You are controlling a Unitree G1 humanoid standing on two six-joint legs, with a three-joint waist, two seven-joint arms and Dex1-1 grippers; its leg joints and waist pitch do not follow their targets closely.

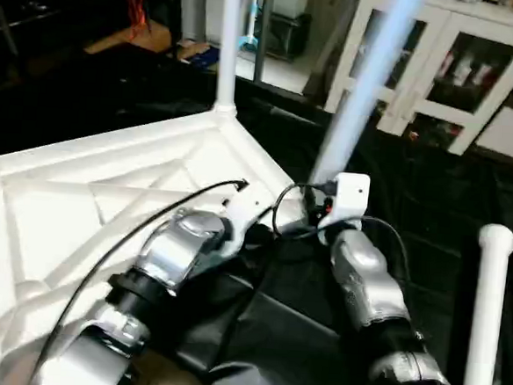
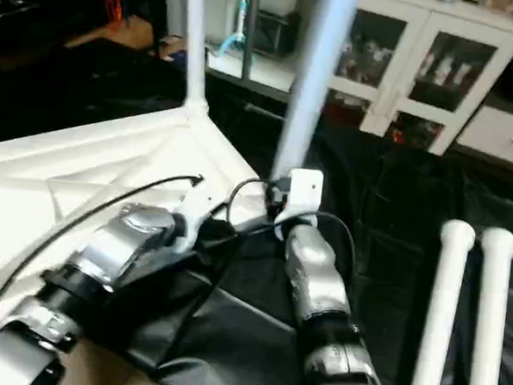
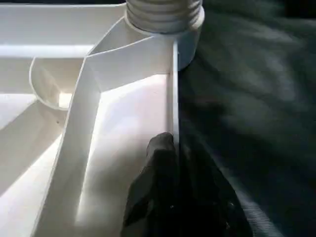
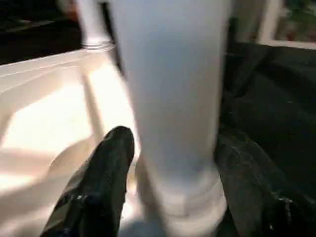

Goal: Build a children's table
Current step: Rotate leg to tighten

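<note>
White plastic ribbed tabletop [image 1: 106,200] — stiff, light; left end effector [image 3: 170,163] pinches its rim, right end effector [image 4: 170,163] straddles the slippery white tube leg [image 4: 170,98] — best gripped low.

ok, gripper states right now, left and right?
Left gripper: shut, clamped on the tabletop edge rim.
Right gripper: fingers on either side of the tilted leg near its flared end; whether they grip it cannot be told.
</note>
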